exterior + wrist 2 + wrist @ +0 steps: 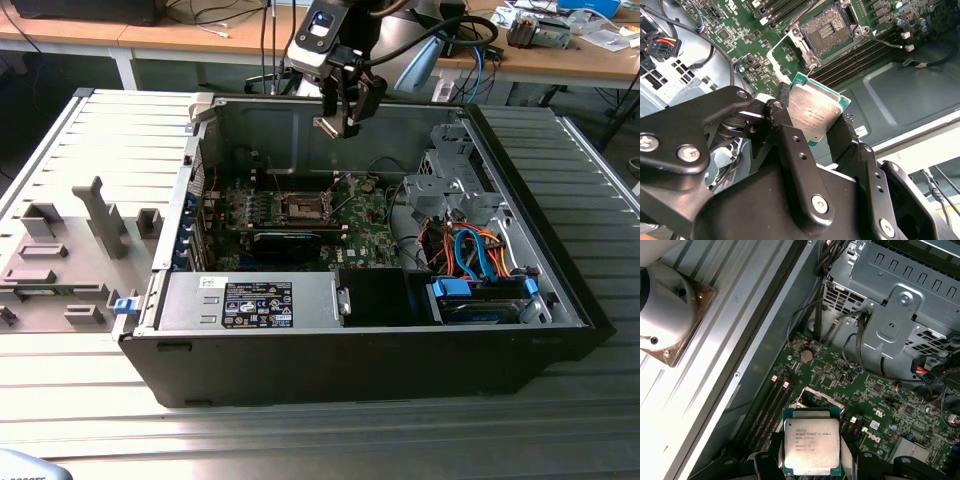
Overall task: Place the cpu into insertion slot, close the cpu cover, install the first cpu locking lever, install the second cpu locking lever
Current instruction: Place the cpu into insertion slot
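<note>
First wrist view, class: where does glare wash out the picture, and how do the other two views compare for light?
In the first wrist view the ribbed table burns out white, while the cpu is evenly lit; in the second wrist view its metal top shines; in the exterior view the case is shadowed inside.

A grey metal table (90, 400) of long ribbed slats spans the foreground and runs out to both sides of the exterior view. Behind it stand two wooden desks, one toward the exterior view's left (180, 35) and one toward its right (570, 65), the left on a white leg (124, 68). Loose cables (215, 15) trail over the left desk, and the right one carries a heap of small clutter (545, 25) (too small to sort out). Under the desks the floor (50, 72) lies in dark shade. The light is even and soft, leaving a pale sheen on the slats. In the first wrist view the table's slats (670, 405) glare nearly white.
</note>
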Robot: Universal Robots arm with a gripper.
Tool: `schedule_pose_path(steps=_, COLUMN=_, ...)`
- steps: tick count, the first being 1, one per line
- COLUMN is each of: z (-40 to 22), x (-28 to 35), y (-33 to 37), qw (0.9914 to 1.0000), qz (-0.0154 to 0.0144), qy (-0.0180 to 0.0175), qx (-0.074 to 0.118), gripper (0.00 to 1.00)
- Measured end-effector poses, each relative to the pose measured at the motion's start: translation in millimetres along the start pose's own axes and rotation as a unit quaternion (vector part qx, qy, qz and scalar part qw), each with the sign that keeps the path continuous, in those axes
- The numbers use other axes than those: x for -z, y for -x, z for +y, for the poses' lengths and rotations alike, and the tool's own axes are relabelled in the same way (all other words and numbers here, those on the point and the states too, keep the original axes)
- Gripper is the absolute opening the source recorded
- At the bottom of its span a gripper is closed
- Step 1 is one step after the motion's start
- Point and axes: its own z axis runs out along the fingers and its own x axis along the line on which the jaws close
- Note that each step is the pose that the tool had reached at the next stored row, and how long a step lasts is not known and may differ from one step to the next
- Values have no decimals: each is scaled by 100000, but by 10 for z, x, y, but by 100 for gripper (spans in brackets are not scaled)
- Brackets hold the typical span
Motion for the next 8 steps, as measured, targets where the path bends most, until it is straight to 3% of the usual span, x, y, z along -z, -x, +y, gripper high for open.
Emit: schedule_pose_path(steps=8, z=0, x=0, y=0, qw=99999, qz=-25, qy=18, qx=-331, gripper=55)
